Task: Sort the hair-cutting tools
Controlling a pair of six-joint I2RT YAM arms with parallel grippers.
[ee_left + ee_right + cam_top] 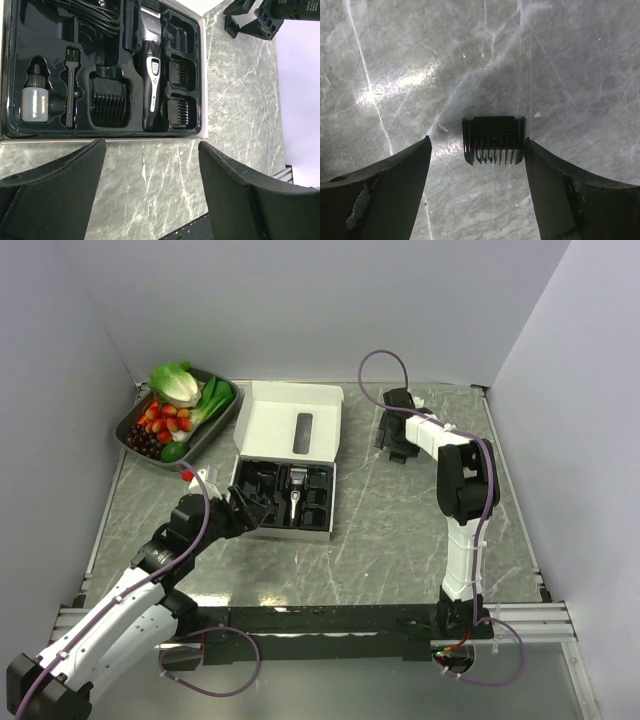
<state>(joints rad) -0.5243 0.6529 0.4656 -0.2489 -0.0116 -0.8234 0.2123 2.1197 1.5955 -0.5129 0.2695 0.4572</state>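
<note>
The hair clipper [151,75] is long and thin, black with a shiny silver middle. It lies in a black tray [15,65] in the top half of the left wrist view. Beside it sit black comb guards [109,102] with little teeth, a thin black brush [70,95] and a small gray bottle [35,100]. The tray sits in a white box [270,420] in the middle of the top view. The left gripper [150,190] is at the bottom of the left wrist view, wide open and holding nothing. In the right wrist view, a loose comb guard [493,132] lies on the gray marble table [395,60], in the middle. The right gripper [477,145] is wide open on both sides of it, not squeezing it.
</note>
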